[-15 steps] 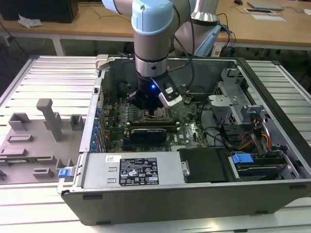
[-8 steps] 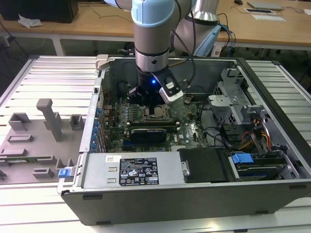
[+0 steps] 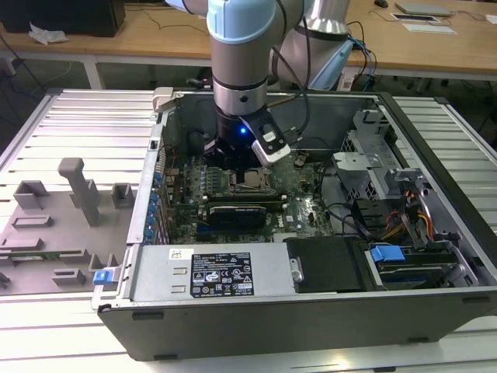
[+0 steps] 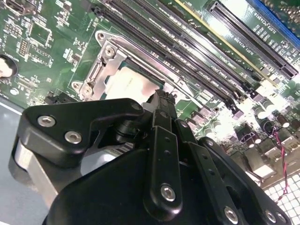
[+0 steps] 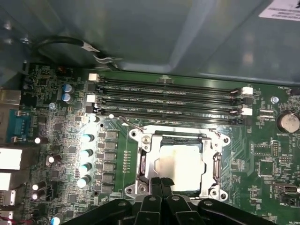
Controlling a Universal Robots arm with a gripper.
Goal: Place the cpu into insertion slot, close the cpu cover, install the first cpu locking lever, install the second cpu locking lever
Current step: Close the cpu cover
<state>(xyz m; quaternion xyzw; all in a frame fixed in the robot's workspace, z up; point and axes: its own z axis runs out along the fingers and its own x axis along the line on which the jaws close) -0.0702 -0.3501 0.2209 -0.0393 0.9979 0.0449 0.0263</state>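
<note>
The cpu [image 5: 182,165] lies flat in the insertion slot [image 5: 140,161] on the green motherboard, its pale face glinting; in the second wrist view the cpu [image 4: 129,84] shows just beyond my fingertips. A grey-metal cpu cover [image 5: 213,161] frames the chip and appears to lie flat around it. A thin wire locking lever [image 5: 140,125] runs along the slot's side toward the memory slots. My gripper [image 5: 161,183] is shut, both black fingers pressed together with nothing between them, the tips right over the chip's near edge. In the exterior view the gripper [image 3: 237,167] hangs low inside the open computer case above the insertion slot [image 3: 250,180].
Long black memory slots [image 5: 168,98] lie just beyond the socket. A row of capacitors [image 5: 86,152] stands beside it. A long black card [image 3: 237,211], the power supply [image 3: 225,272] and drive bays [image 3: 411,233] crowd the case. Grey fixtures [image 3: 78,190] stand on the table at the exterior view's left.
</note>
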